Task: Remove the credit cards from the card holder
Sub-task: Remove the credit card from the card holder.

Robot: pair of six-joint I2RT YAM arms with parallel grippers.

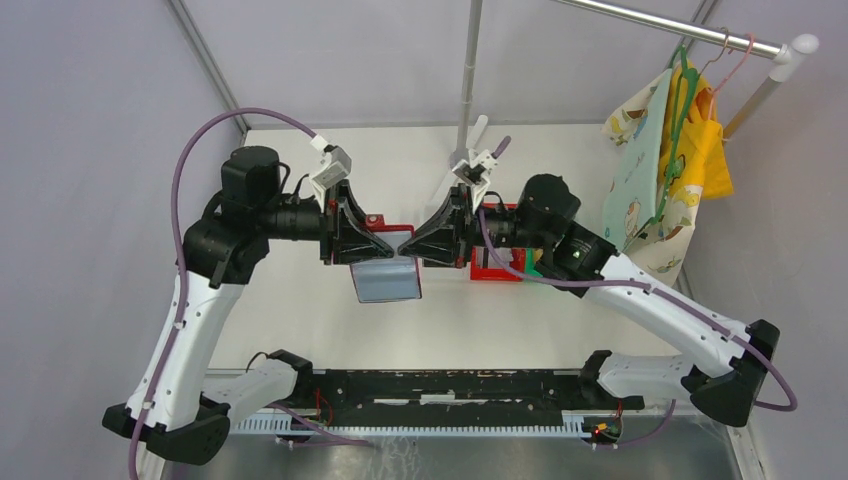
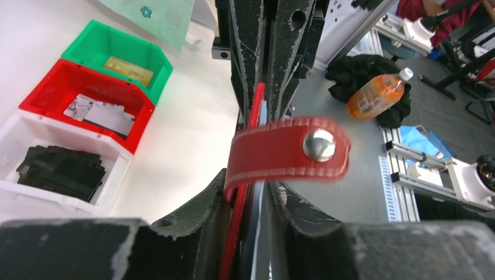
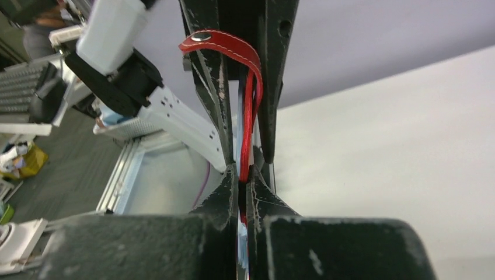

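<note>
card holder (image 1: 388, 282): centre of top view, held up off the bench (image 1: 300, 320) between both arms, grey-blue inside flap hanging down
snap tab (image 2: 280, 154): red, sticks out sideways, centre of left wrist view
right end effector (image 3: 244, 175): pressed together on the card holder's red edge
left end effector (image 2: 251, 189): fingers slightly spread, holder edge between them, thin gap on one side
credit cards (image 2: 61, 169): left side of left wrist view; dark in white bin (image 2: 52, 195), silvery in red bin (image 2: 44, 84), golden in green bin (image 2: 117, 44)
</note>
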